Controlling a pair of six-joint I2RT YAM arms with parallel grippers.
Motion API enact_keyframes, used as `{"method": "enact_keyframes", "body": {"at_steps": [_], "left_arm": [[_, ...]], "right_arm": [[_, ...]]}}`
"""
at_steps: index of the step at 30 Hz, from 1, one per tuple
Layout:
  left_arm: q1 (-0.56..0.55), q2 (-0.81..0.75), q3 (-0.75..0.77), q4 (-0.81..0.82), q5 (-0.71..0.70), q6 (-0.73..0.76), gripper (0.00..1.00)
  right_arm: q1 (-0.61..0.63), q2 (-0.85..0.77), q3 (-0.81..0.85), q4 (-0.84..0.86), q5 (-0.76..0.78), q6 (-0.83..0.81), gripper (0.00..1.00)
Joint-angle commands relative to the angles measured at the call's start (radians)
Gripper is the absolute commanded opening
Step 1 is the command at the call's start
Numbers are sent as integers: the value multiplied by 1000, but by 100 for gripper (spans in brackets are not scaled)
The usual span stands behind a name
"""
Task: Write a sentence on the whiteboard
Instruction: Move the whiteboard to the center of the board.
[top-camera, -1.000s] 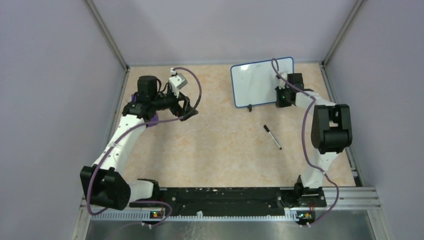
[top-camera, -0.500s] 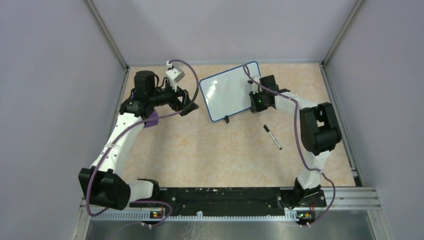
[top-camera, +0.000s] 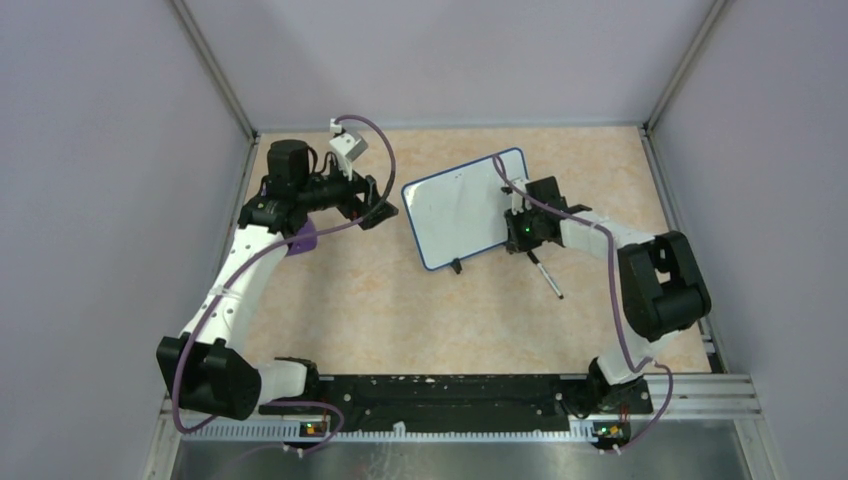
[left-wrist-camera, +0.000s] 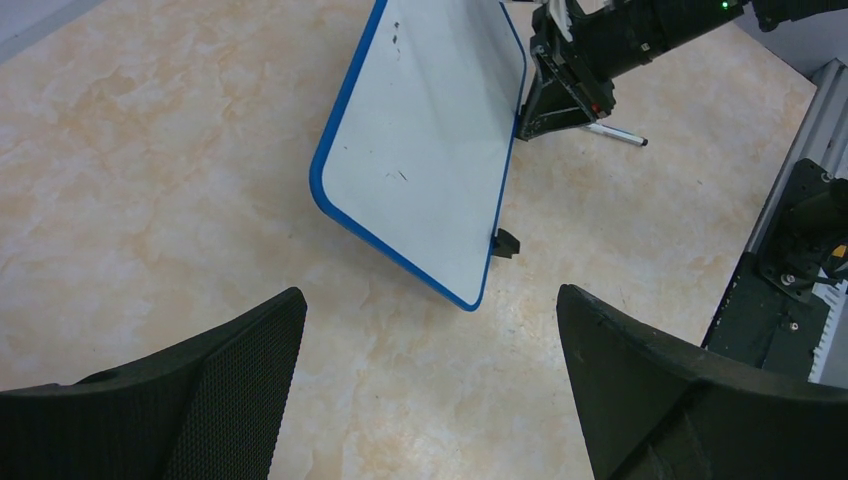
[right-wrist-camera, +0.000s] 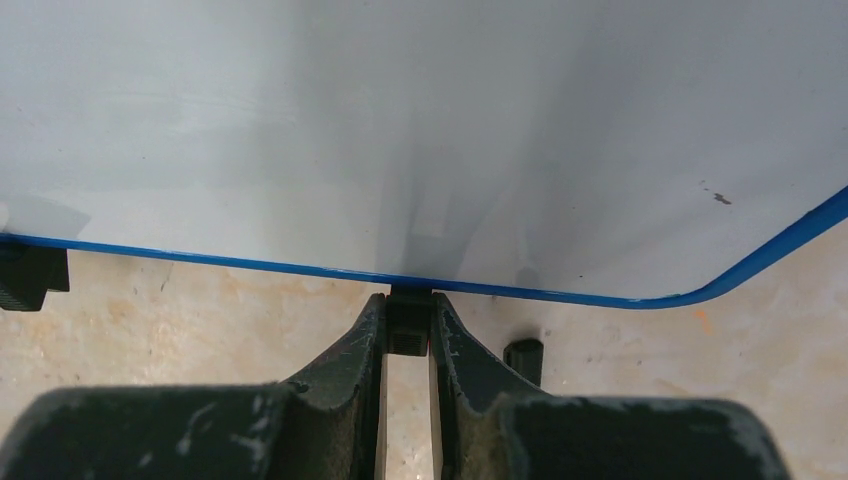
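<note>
The whiteboard (top-camera: 455, 208), white with a thin blue frame, stands tilted near the middle back of the table. Its face is blank but for a few small dark specks; the sentence does not show. My right gripper (top-camera: 518, 226) is shut on a small black foot at the board's near edge, which the right wrist view shows pinched between the jaws (right-wrist-camera: 408, 322) under the blue frame (right-wrist-camera: 250, 262). My left gripper (top-camera: 384, 213) is open and empty just left of the board, which shows ahead of it in the left wrist view (left-wrist-camera: 430, 150), jaws wide apart (left-wrist-camera: 428, 300).
A black marker (top-camera: 547, 277) lies on the table just near of the right gripper and also shows in the left wrist view (left-wrist-camera: 618, 134). A purple wedge-shaped piece (top-camera: 306, 238) sits under the left arm. The board's other foot (top-camera: 456, 266) rests on the table.
My right gripper has carried the whiteboard from the back right corner leftward to the middle, then a little nearer. My left gripper has barely moved.
</note>
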Motion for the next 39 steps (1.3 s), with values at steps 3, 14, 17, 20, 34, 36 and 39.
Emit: {"method": "enact_keyframes", "body": {"at_steps": [3,14,17,20,34,36,39], "left_arm": [[-3,-3,35,33,24,-19,99],[-3,-9,28,43,22,-26,99],[-4,-11,24,46,22,-27,99],[-3,-11,22,48,23,-33,99],[-5,-11,17,52,18,-35,99],[-5,-7,18,52,20,-35,99],[-5,-2,16,58,25,-40,99]], "right_arm": [[32,-145,-82,-6,-52,10,0],[110,-203,-195,-6,-25,-19,0],[147,-237,-219,1,-13,-26,0],[178,-259,-239,0,-10,-25,0],[218,-341,-302,-12,-95,-47,27],[223,-361,-310,-11,-109,-58,33],[235,-382,-319,-16,-139,-82,44]]}}
